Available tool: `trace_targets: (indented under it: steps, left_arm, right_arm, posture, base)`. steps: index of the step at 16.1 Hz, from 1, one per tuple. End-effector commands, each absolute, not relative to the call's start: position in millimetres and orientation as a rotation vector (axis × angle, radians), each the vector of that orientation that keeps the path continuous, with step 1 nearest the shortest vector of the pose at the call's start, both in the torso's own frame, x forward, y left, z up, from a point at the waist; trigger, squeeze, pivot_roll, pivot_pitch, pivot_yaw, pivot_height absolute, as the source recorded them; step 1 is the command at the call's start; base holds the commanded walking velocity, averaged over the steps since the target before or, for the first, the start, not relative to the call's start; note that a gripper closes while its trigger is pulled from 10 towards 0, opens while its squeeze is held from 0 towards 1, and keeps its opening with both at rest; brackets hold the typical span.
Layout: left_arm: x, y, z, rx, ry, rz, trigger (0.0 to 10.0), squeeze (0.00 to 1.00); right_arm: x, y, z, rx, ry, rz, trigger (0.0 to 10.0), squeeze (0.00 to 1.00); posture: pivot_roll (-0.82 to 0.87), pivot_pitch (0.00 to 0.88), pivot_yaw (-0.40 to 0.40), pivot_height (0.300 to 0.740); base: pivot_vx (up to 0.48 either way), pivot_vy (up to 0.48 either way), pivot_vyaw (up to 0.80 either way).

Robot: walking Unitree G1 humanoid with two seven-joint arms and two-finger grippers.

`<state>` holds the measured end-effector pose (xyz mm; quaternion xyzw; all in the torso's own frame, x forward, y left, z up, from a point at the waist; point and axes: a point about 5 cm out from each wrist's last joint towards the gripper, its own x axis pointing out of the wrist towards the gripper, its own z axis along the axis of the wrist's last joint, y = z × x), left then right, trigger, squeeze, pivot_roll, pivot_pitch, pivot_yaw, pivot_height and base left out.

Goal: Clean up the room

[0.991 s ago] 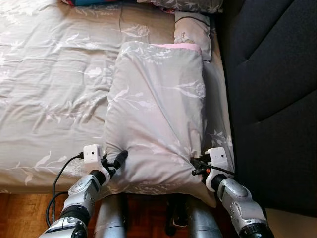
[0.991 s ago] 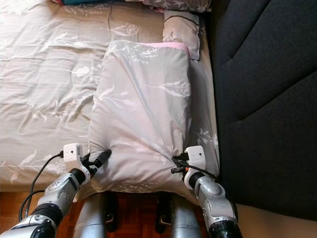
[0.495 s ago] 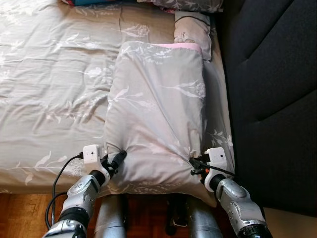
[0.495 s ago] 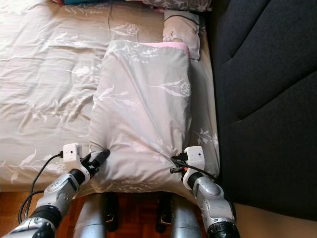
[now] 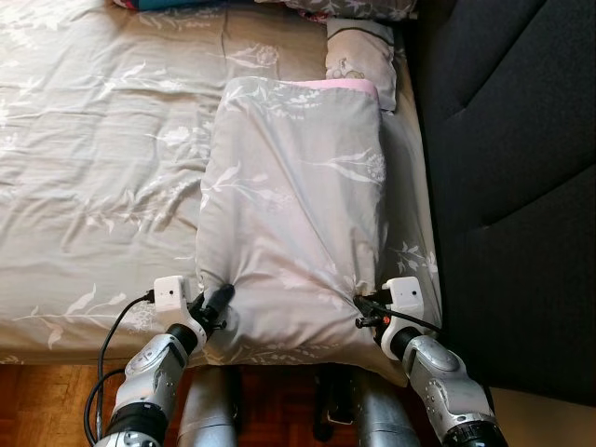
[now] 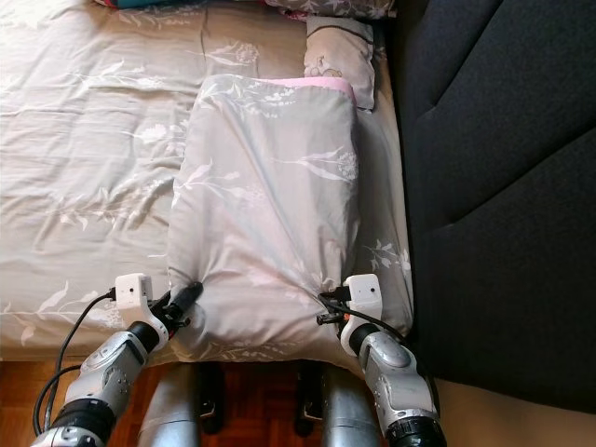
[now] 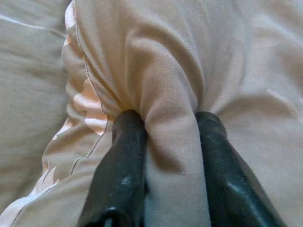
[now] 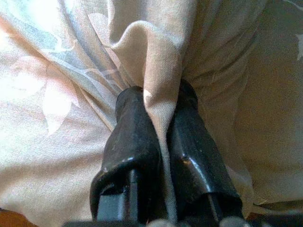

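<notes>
A large grey pillow (image 5: 293, 205) with a white leaf print and a pink edge at its far end lies lengthwise on the bed (image 5: 93, 158), close to the dark headboard. My left gripper (image 5: 216, 300) is shut on a fold of its near left corner, and the left wrist view shows the cloth (image 7: 168, 132) bunched between the two black fingers (image 7: 124, 175). My right gripper (image 5: 365, 310) is shut on the near right corner, with a thin pleat of cloth (image 8: 161, 94) pinched between its fingers (image 8: 135, 156).
A small grey cushion (image 5: 358, 56) lies beyond the pillow by the headboard (image 5: 512, 186). More bedding sits at the far edge (image 5: 354, 7). Wooden floor (image 5: 47, 400) shows below the mattress edge, with my legs (image 5: 209, 410) against the bed.
Both grippers have drawn slightly back toward me with the pillow corners held; the pillow's near edge is still at the mattress edge.
</notes>
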<state>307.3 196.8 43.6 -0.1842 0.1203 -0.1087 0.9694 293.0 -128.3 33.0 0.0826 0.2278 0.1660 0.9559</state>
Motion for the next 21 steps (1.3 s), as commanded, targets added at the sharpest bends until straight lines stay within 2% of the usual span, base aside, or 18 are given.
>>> trace_targets:
  steps: [1, 10, 15, 16, 17, 18, 21]
  left_arm:
    - [288, 172, 14, -0.422, 0.396, -0.296, 0.0, 0.00]
    - [289, 172, 28, -0.438, 0.349, -0.292, 0.0, 0.00]
    - [293, 174, 39, -0.361, 0.303, -0.268, 0.0, 0.00]
    - [298, 180, 51, -0.259, 0.235, -0.204, 3.4, 0.00]
    - [300, 185, 60, -0.207, 0.193, -0.175, 10.0, 0.00]
    - [301, 191, 68, -0.147, 0.155, -0.145, 10.0, 0.00]
    - [300, 189, 74, -0.133, 0.118, -0.128, 10.0, 0.00]
  right_arm:
    - [267, -117, 0, 0.203, 0.623, 0.365, 0.0, 0.00]
    - [277, -112, 5, 0.247, 0.566, 0.330, 0.0, 0.00]
    - [286, -120, 16, 0.244, 0.476, 0.269, 0.0, 0.00]
    - [290, -123, 23, 0.237, 0.428, 0.247, 6.7, 0.00]
    - [293, -126, 28, 0.239, 0.387, 0.232, 10.0, 0.00]
    - [297, -131, 34, 0.236, 0.338, 0.202, 10.0, 0.00]
    - [299, -135, 41, 0.230, 0.291, 0.177, 10.0, 0.00]
  posture:
    - [-0.04, 0.439, -0.100, 0.652]
    - [-0.01, 0.373, -0.072, 0.652]
    - [0.00, 0.304, -0.057, 0.652]
    - [0.01, 0.283, -0.052, 0.652]
    - [0.01, 0.269, -0.050, 0.652]
    - [0.01, 0.252, -0.045, 0.652]
    - [0.02, 0.228, -0.041, 0.652]
  base:
    - [0.000, 0.000, 0.00]
    - [0.000, 0.000, 0.00]
    - [0.000, 0.000, 0.00]
    - [0.000, 0.000, 0.00]
    - [0.000, 0.000, 0.00]
    - [0.000, 0.000, 0.00]
    - [0.000, 0.000, 0.00]
